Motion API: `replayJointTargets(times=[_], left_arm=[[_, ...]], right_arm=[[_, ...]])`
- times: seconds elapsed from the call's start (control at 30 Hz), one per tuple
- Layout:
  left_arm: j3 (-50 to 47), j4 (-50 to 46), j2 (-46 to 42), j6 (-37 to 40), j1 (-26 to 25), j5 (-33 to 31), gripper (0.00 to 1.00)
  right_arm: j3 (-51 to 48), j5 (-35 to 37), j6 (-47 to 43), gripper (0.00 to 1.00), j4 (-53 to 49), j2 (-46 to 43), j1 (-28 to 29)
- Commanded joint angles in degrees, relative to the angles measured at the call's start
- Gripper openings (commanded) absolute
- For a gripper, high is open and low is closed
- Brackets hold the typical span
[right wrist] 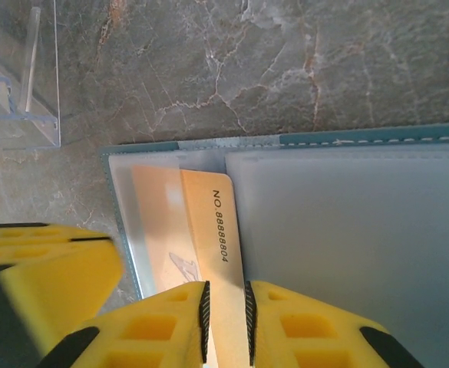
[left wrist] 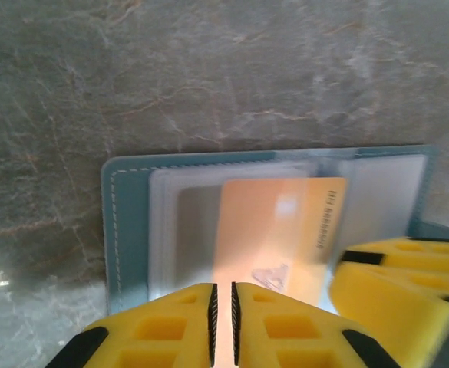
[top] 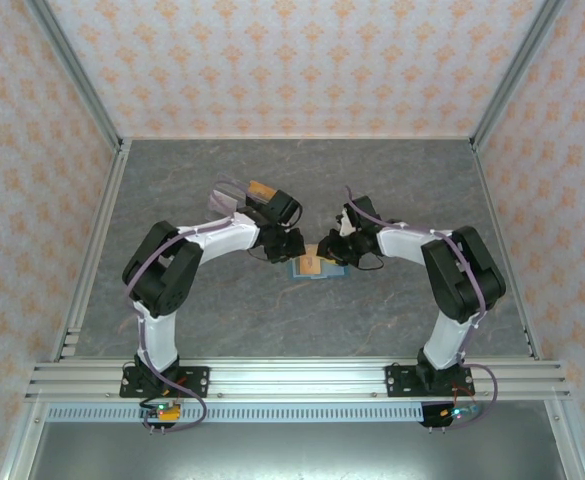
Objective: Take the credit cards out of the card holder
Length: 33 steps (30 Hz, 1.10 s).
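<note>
The orange card sticks part way out of a clear pocket in the open holder. The holder lies flat in the middle of the table, between the 2 arms. The left gripper is closing over the card's near edge, fingers almost together. The right gripper has a narrow gap around the card; I cannot tell if it grips. A clear tray sits near.

The orange card bears a dark printed line along its long edge, "NO 88888804", clear in the right wrist view. In the left wrist view the print on the card is less sharp but can still be read.
</note>
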Motion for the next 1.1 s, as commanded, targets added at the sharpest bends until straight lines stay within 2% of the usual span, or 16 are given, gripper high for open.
replayJointTargets(times=[0.0,0.43,0.9,1.07], left_arm=[[1.64,-2.51,1.89,0.01,0.06,-1.42,0.14],[1.76,-5.24,3.69,0.18,-0.02,-2.66,0.07],[1.62,-5.34,4.66,0.25,-0.01,-2.41,0.05],[1.76,-5.46,4.75,0.30,-0.01,-2.56,0.06]], right_arm=[[1.64,0.27,-0.37,0.22,-1.60,1.31,-0.25],[2.44,-0.70,-1.80,0.23,-1.36,3.07,-0.28],[2.77,-3.86,-0.59,0.20,1.56,4.54,-0.14],[2.40,-2.92,-0.50,0.09,1.35,4.06,-0.04]])
